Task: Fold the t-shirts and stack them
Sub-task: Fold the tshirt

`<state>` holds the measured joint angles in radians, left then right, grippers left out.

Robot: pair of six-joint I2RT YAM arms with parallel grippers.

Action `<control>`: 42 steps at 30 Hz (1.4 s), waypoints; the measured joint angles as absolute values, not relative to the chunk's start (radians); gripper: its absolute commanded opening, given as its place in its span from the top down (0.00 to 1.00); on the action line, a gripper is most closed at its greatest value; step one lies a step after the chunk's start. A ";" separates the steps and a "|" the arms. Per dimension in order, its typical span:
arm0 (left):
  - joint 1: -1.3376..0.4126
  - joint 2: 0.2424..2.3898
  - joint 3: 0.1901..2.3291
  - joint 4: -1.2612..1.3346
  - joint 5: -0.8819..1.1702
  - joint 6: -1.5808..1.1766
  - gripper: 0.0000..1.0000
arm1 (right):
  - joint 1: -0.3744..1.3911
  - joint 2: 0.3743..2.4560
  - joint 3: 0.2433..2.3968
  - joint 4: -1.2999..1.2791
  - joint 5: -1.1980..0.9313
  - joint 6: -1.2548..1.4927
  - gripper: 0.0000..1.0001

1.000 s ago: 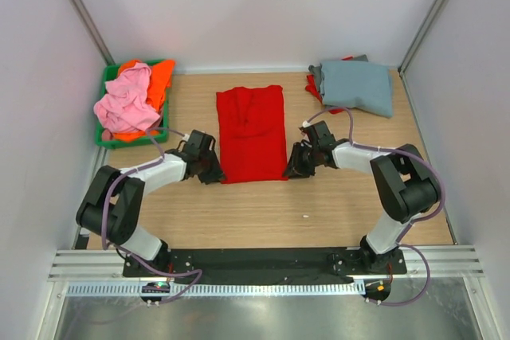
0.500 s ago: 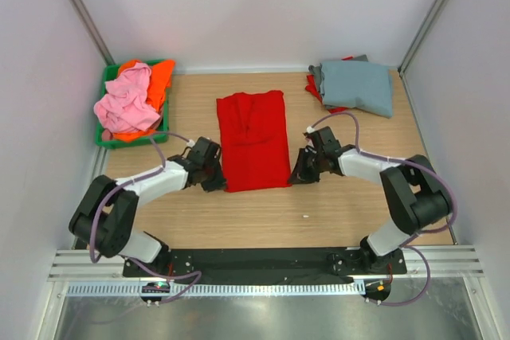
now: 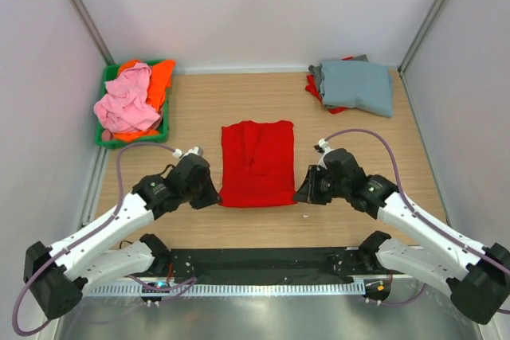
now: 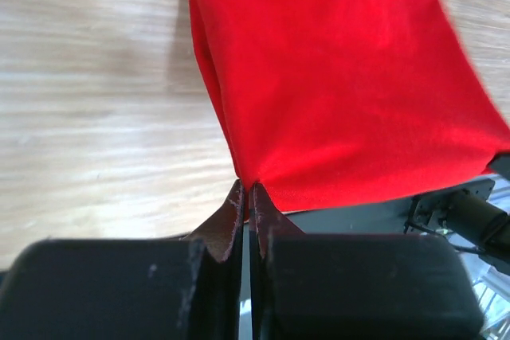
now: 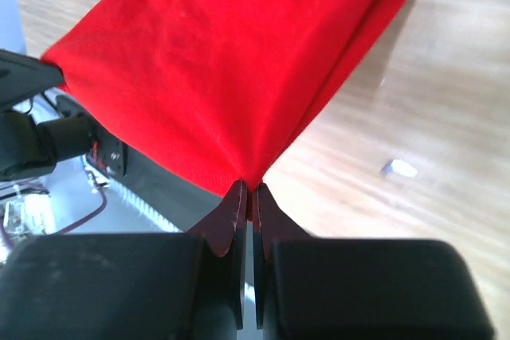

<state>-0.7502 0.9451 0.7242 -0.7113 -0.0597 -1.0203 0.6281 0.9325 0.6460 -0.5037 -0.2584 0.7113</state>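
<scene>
Red t-shirt (image 3: 257,163) pulled nearer; left fingers (image 4: 229,220), right fingers (image 5: 231,211) clamp its near corners.

Red tee (image 3: 257,163), green bin (image 3: 108,137)

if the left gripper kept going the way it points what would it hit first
The red shirt: the left gripper is shut on its corner, so it would push into that cloth, probably then the table under it.

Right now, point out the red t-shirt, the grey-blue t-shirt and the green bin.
red t-shirt (image 3: 256,163): top external view, middle of the cloth.
grey-blue t-shirt (image 3: 356,87): top external view, centre of its top face.
green bin (image 3: 111,77): top external view, back-left corner of its rim.
</scene>
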 measured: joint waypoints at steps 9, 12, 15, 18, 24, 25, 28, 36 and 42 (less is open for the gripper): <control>-0.758 0.967 0.935 -0.883 -0.107 -1.013 1.00 | 0.680 0.901 0.737 -0.646 -0.126 0.779 0.99; -0.757 1.044 1.014 -0.899 -0.135 -0.987 1.00 | 0.681 0.979 0.849 -0.691 -0.050 0.754 0.99; -0.749 1.123 1.079 -0.914 -0.156 -0.954 1.00 | 0.678 1.047 0.934 -0.711 0.010 0.726 0.99; -0.722 1.193 1.139 -0.918 -0.162 -0.921 1.00 | 0.662 1.109 0.993 -0.729 0.049 0.691 0.99; -0.642 1.308 1.241 -0.908 -0.141 -0.855 1.00 | 0.588 1.225 1.060 -0.722 0.046 0.636 0.99; -0.628 1.327 1.254 -0.902 -0.133 -0.847 1.00 | 0.575 1.245 1.072 -0.719 0.040 0.627 0.99; -0.592 1.380 1.280 -0.886 -0.112 -0.823 1.00 | 0.541 1.304 1.111 -0.705 0.023 0.603 0.99; -0.518 1.509 1.377 -0.884 -0.081 -0.760 1.00 | 0.496 1.456 1.238 -0.697 -0.005 0.540 0.99; -0.479 1.597 1.480 -0.894 -0.068 -0.719 1.00 | 0.458 1.561 1.343 -0.699 -0.027 0.504 0.99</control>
<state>-0.4793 1.5970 1.4803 -0.8936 -0.0685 -0.7189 0.4583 1.5612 1.3430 -0.6991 -0.0273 0.5041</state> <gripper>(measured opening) 0.006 0.075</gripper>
